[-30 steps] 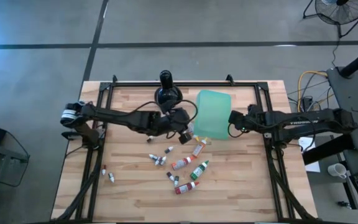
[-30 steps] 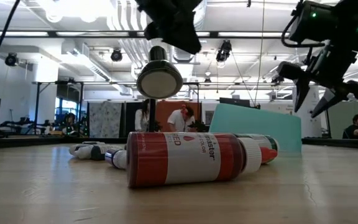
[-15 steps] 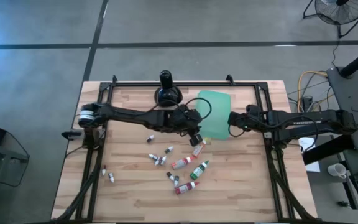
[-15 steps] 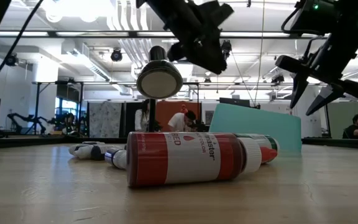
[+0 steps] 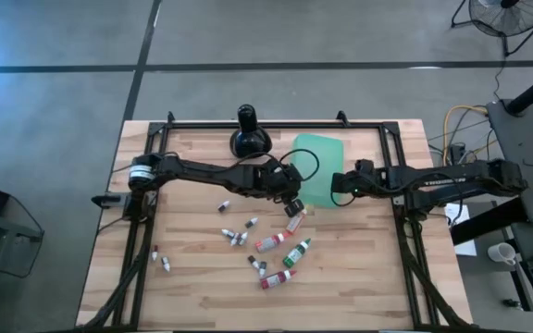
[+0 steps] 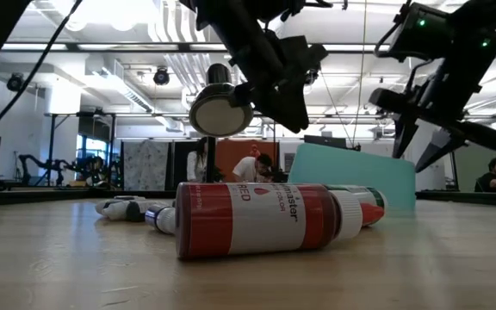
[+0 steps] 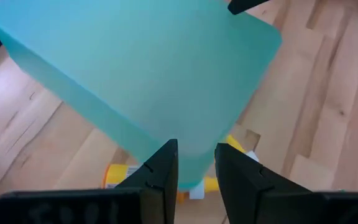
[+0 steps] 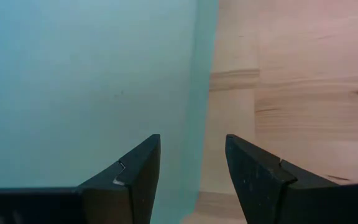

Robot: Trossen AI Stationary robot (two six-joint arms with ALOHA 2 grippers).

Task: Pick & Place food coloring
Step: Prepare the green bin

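The food coloring bottles point(image 5: 271, 243) lie scattered on their sides on the wooden table, near of centre; a red one point(image 6: 265, 220) fills the low view. A teal plastic box point(image 5: 317, 166) rests upside down on the table beyond them. My left gripper point(image 5: 291, 194) hovers at the box's near-left corner point(image 7: 194, 152), its narrowly open fingers on either side of that corner, with a yellow bottle point(image 7: 118, 177) just below. My right gripper point(image 5: 337, 187) is open, its fingers straddling the box's right edge point(image 8: 199, 124). I see neither gripper touch anything.
A black bulbous long-necked object point(image 5: 248, 137) stands at the far edge to the left of the box. Two small vials point(image 5: 160, 259) lie near the left rail. A black metal frame point(image 5: 146, 185) borders the table. Bare wood shows on the near side point(image 5: 359, 277).
My left gripper has moved down and a little toward the table's right, near the teal box's near-left corner. My right gripper has shifted a little toward the left and down, onto the box's right edge. The bottles have stayed put.
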